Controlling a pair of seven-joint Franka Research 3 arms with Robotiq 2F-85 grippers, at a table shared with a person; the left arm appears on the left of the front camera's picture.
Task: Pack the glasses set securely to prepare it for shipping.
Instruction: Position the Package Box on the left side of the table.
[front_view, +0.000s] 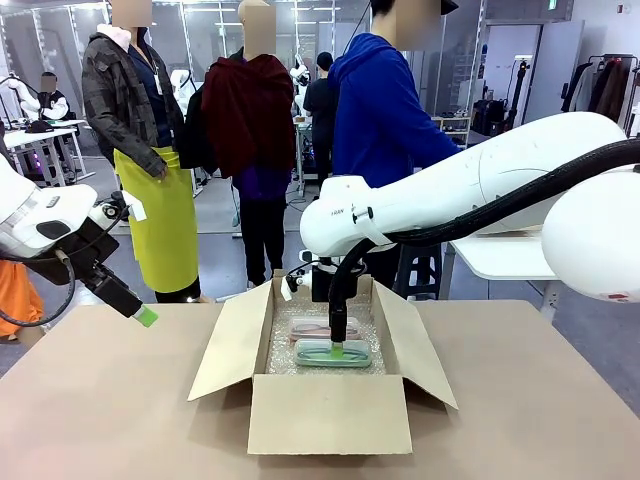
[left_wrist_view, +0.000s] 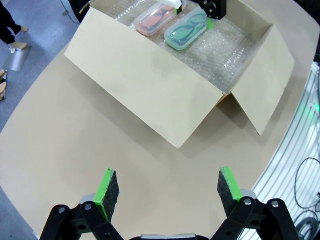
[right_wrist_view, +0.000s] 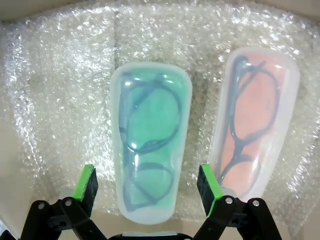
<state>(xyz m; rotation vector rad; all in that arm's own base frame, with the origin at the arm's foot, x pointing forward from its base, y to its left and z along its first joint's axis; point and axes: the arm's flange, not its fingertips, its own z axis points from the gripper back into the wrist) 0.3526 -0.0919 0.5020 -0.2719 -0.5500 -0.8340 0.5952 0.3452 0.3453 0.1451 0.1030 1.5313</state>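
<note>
Mint case (right_wrist_view: 150, 150) and pink case (right_wrist_view: 257, 115) are translucent, rounded, oblong.

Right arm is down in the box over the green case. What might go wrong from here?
1. The right pincer straddles the mint case, open, one pad right by the pink case; closing or pulling out crooked might nudge either case.
2. Both cases lie bare on the bubble wrap with the box flaps open; sealed like this, they may slide about.
</note>
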